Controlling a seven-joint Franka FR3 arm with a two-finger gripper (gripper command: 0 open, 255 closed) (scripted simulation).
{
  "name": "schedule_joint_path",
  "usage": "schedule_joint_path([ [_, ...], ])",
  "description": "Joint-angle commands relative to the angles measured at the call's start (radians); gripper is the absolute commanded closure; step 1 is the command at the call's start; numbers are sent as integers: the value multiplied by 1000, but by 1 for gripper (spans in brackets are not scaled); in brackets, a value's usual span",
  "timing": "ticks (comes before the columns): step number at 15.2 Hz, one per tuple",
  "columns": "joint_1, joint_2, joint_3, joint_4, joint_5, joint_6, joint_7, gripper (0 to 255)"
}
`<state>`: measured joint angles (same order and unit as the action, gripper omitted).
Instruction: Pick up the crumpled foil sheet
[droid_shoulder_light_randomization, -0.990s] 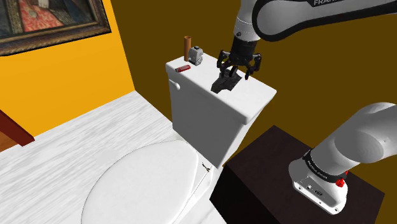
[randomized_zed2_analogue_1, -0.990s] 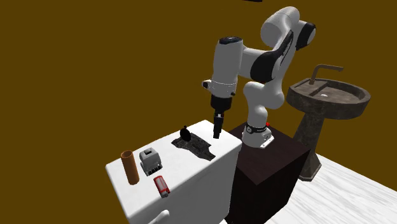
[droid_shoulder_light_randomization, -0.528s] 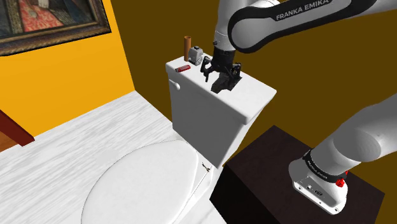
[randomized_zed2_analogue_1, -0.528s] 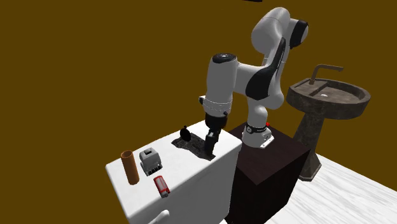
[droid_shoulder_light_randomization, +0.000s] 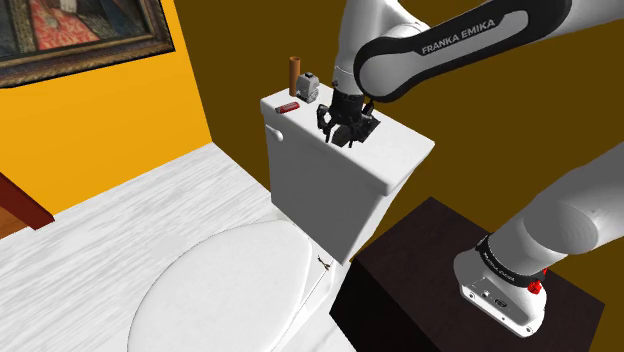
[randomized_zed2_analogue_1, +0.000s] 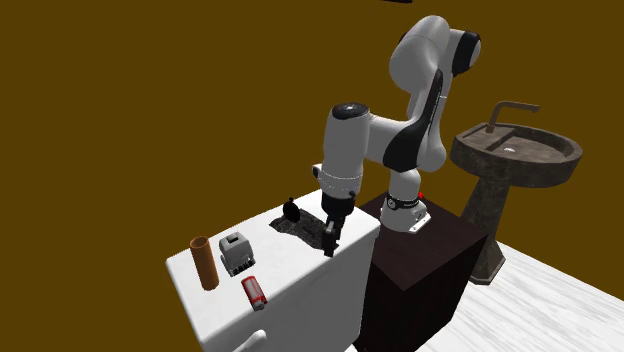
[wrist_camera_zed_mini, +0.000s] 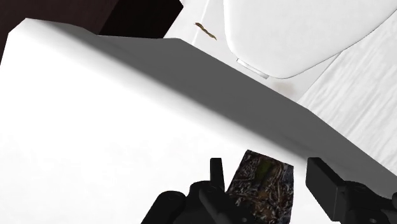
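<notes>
A white toilet tank (droid_shoulder_light_randomization: 330, 180) is standing against a brown wall. At the far end of its top, toward the shoulder view's left, a brown tube (droid_shoulder_light_randomization: 294, 72) is standing upright, with a small grey box (droid_shoulder_light_randomization: 309, 87) sitting just beside it. A small red thing (droid_shoulder_light_randomization: 289, 107) is lying near them. The closed toilet lid (droid_shoulder_light_randomization: 235, 285) is lying nearer. A framed painting (droid_shoulder_light_randomization: 80, 30) is hanging on an orange wall (droid_shoulder_light_randomization: 110, 110). A dark pedestal sink (randomized_zed2_analogue_1: 515, 155) is standing at the second exterior view's right.
</notes>
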<state>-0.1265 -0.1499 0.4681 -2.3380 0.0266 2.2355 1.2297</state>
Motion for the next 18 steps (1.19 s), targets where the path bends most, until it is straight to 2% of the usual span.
schedule_joint_path([
  [1,0,2,0,0,-1,3,1,255],
  [9,0,2,1,-2,-1,4,2,255],
  [18,3,-57,-13,70,25,-122,-24,255],
])
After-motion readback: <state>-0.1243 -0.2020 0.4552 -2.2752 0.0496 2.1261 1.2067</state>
